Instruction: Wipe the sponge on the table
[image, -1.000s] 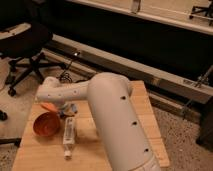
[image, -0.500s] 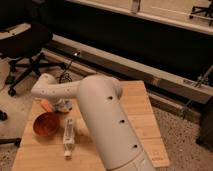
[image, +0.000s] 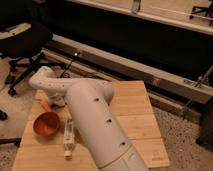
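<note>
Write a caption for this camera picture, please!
Robot arm stretches over the table, gripper hidden beneath it near the orange bowl.

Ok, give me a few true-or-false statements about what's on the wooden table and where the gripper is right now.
1. An orange bowl sits on the left side of the table. True.
2. The white tube stands upright. False: it lies flat beside the bowl.
3. The sponge lies in plain view on the table's right half. False: no sponge shows there, and none can be seen anywhere.
4. The gripper is low over the table's left part, mostly hidden behind the arm, jaws shut. True.
5. The arm reaches toward the table's right edge. False: it bends to the left.
</note>
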